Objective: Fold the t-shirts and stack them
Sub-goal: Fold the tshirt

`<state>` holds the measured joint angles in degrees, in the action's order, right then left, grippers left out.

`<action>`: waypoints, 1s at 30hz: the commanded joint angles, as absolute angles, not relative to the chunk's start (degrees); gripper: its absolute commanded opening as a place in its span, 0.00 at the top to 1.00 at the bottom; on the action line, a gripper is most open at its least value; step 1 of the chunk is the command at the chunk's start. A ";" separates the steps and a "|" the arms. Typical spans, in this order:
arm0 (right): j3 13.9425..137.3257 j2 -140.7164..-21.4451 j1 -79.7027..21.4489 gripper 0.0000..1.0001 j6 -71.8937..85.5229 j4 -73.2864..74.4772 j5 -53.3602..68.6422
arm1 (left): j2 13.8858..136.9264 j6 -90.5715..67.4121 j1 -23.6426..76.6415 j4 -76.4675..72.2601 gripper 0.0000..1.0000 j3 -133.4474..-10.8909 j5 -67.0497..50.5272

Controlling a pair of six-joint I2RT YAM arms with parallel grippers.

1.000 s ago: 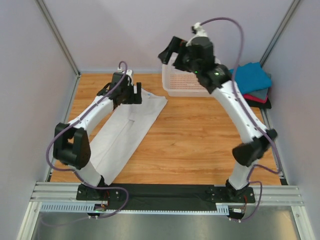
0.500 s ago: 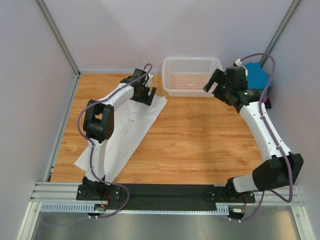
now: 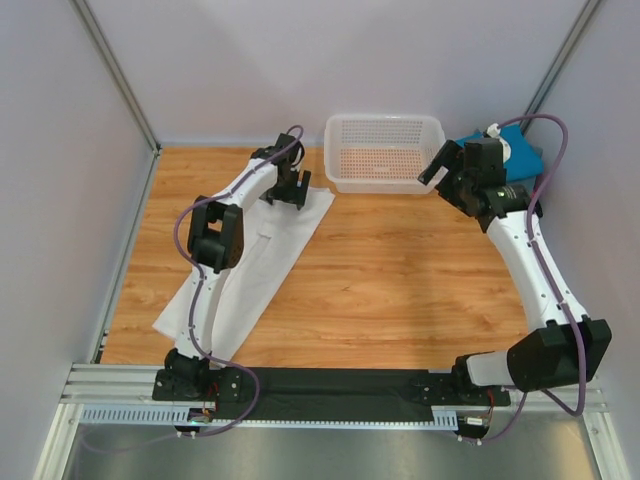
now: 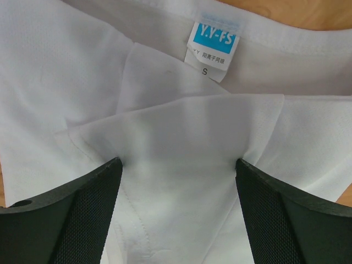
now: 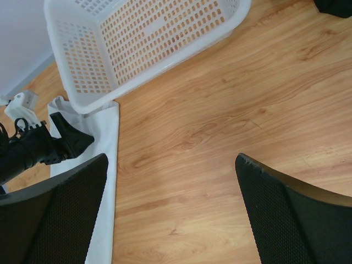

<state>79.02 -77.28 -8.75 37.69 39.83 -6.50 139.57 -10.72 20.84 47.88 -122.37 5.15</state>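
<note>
Diagonally laid white t-shirt [image 3: 268, 258], neck label [image 4: 214, 41] end far-right, toward basket [image 3: 384, 186]

wooden table [image 3: 400, 280], pale lilac walls [image 3: 300, 60], metal corner posts [image 3: 116, 75]

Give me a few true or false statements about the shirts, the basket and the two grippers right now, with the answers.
1. The white mesh basket holds nothing. True.
2. The right gripper grips a shirt. False: its fingers are apart over the bare table, holding nothing.
3. The white t-shirt has a blue neck label. True.
4. The white t-shirt lies in the basket. False: it lies spread on the table beside the basket.
5. The left gripper is open over the white t-shirt's collar end. True.
</note>
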 commanded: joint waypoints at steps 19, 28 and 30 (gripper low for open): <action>81.30 -84.99 -6.24 0.00 40.60 37.88 -3.52 | 148.71 -39.55 10.37 50.89 0.10 -137.63 9.57; 81.48 -82.62 -6.59 0.00 38.24 36.39 -1.06 | 140.83 -38.43 10.02 45.54 0.10 -132.28 6.33; 81.65 -82.09 -7.73 0.00 35.79 36.21 -1.05 | 137.30 -35.87 10.02 43.69 0.07 -131.93 6.15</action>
<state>79.26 -84.88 -6.70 38.98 39.11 -2.48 144.73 -38.41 9.93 47.75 -132.55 8.93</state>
